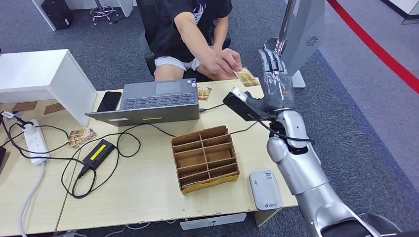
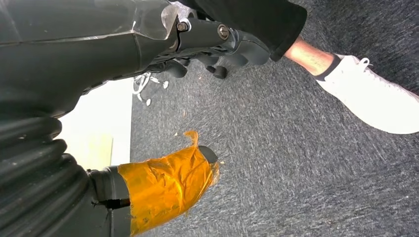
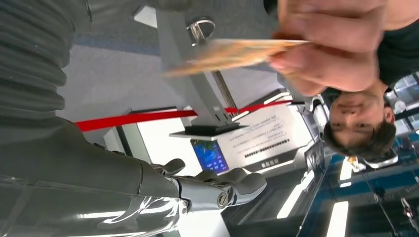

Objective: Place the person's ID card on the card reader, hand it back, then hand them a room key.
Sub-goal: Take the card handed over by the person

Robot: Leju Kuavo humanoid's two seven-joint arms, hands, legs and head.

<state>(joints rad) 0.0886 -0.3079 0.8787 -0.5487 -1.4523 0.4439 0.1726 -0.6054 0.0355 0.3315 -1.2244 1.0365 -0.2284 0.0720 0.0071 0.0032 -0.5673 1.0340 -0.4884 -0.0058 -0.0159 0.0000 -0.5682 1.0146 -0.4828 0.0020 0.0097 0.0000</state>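
Note:
A seated person's hand (image 1: 223, 60) holds out the tan ID card (image 1: 246, 76) over the table's far edge. My right hand (image 1: 274, 79) is raised just right of the card, fingers straight up and apart, holding nothing. The right wrist view shows the card (image 3: 232, 53) edge-on in the person's fingers (image 3: 336, 44), a gap away from my fingers (image 3: 217, 190). The white card reader (image 1: 265, 190) lies at the table's front right corner. My left hand (image 2: 99, 54) hangs over the carpet, empty, its thumb (image 2: 165, 182) wrapped in orange tape.
A wooden slotted organiser (image 1: 205, 158) stands mid-table, left of the reader. A grey laptop (image 1: 153, 101), a black phone (image 1: 109, 101), a power strip (image 1: 35, 143) and cables lie behind and to the left. Loose cards (image 1: 203, 92) lie by the laptop. My black wrist camera sits below my right hand.

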